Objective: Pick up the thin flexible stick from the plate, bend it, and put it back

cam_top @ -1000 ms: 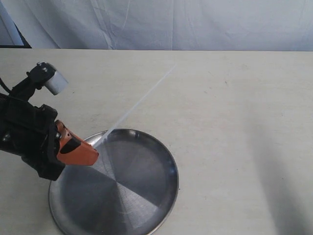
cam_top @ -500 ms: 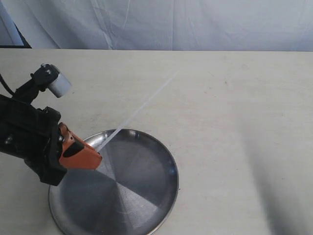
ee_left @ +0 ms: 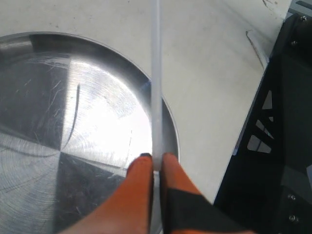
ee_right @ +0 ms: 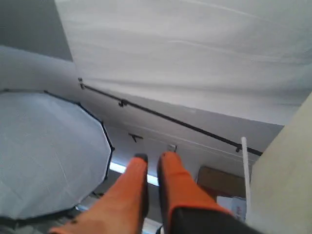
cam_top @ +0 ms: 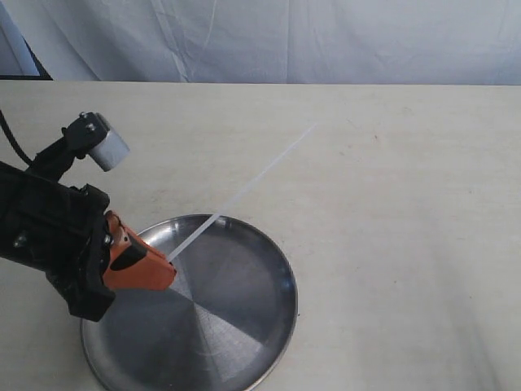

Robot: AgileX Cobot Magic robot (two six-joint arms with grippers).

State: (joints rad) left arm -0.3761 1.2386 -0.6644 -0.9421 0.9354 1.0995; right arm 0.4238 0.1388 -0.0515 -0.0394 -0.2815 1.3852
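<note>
Stick [cam_top: 244, 194], pinched above the plate [cam_top: 236, 318], has shifted slightly right.

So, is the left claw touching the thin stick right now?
Touching. The left wrist view shows the stick pinched between the two orange fingers of the left claw, over the plate.

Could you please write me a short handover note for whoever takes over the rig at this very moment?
Left gripper: shut on one end of the thin flexible stick, held above the plate.
Right gripper: out of the exterior view, pointing into the room, holding nothing. Its fingers are nearly together, and I cannot tell whether they are fully shut.
Stick: lifted, slanting out over the table. It looks straight, with no kink visible.
Done: pick-up.
Left: bend the stick, then lay it back on the plate.
</note>
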